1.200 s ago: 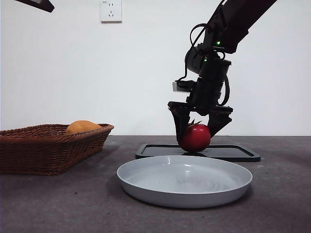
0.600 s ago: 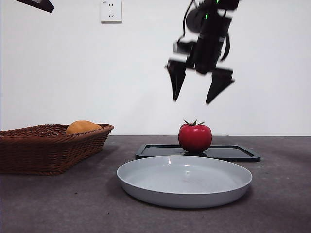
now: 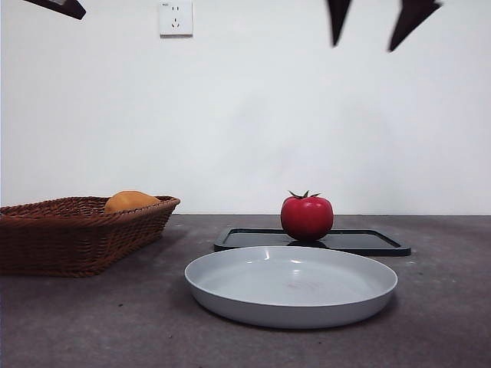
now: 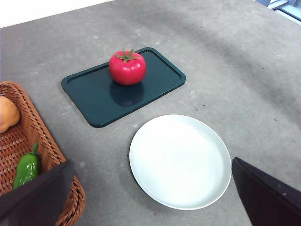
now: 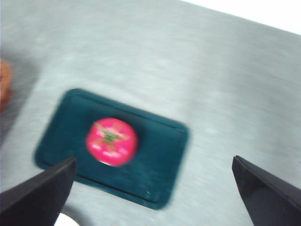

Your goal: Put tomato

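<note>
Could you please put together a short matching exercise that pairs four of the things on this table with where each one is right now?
Things:
1. tomato
2. green pepper
3. white plate
4. right gripper

Places:
A. in the wicker basket
B. high above the table, jaws open
C. on the dark tray
D. bare, on the table in front of the tray

Pairs: 1-C, 2-A, 3-D, 4-B
</note>
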You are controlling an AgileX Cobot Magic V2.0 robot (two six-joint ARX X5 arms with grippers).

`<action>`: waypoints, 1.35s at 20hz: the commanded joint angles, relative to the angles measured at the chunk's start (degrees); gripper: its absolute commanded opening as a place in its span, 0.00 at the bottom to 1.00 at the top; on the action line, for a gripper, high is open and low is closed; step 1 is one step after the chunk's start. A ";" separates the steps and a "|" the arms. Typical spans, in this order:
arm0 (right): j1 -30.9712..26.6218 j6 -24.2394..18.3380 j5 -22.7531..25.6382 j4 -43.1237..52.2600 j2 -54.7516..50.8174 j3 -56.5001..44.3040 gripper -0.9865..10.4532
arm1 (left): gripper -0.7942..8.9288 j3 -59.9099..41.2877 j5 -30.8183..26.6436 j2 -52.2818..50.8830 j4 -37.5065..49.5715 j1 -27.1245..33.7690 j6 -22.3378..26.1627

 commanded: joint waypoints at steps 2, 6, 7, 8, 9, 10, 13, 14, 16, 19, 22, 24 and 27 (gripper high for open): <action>0.13 -0.02 0.02 -4.37 -7.45 -7.19 0.73 | 0.85 0.52 -0.26 0.17 0.63 -0.28 0.04; 0.55 -0.02 -2.97 -4.37 -18.78 -22.53 0.73 | 0.85 0.52 -0.26 0.17 0.63 -0.26 0.04; 1.29 -0.02 -2.64 -4.37 -21.46 -26.58 0.73 | 0.85 0.52 -0.26 0.17 0.63 -0.28 0.04; 1.90 -0.02 -2.67 -4.33 -24.24 -30.38 0.73 | 0.85 0.52 -0.26 0.17 0.63 -0.28 0.04; 2.23 -0.02 -2.62 -3.78 -27.06 -34.25 0.73 | 0.85 0.52 -0.26 0.17 0.63 -0.28 0.04; 2.32 -0.02 -2.71 -2.10 -29.88 -38.01 0.73 | 0.85 0.52 -0.26 0.17 0.63 -0.28 0.04; 3.63 -0.02 -2.75 8.20 -41.81 -52.48 0.73 | 0.85 0.52 -0.26 0.17 0.66 -0.28 0.02; 4.15 0.00 -2.75 11.04 -45.44 -56.61 0.73 | 0.85 0.52 -0.26 0.17 0.63 -0.28 0.04; 5.31 0.00 -2.82 16.26 -53.48 -65.33 0.73 | 0.85 0.52 -0.26 0.17 0.63 -0.28 0.04; 7.41 0.15 -2.95 25.46 -65.05 -77.66 0.73 | 0.85 0.52 -0.26 0.20 0.63 -0.28 0.04; 8.09 1.73 -2.84 30.58 -73.05 -86.77 0.73 | 0.85 0.52 -0.26 0.17 0.66 -0.28 0.02; 8.07 1.97 -2.75 31.28 -75.76 -90.90 0.73 | 0.85 0.52 -0.26 0.20 0.66 -0.28 0.02; 8.09 3.41 -2.80 31.19 -76.43 -93.11 0.73 | 0.85 0.52 -0.26 0.17 0.66 -0.28 0.02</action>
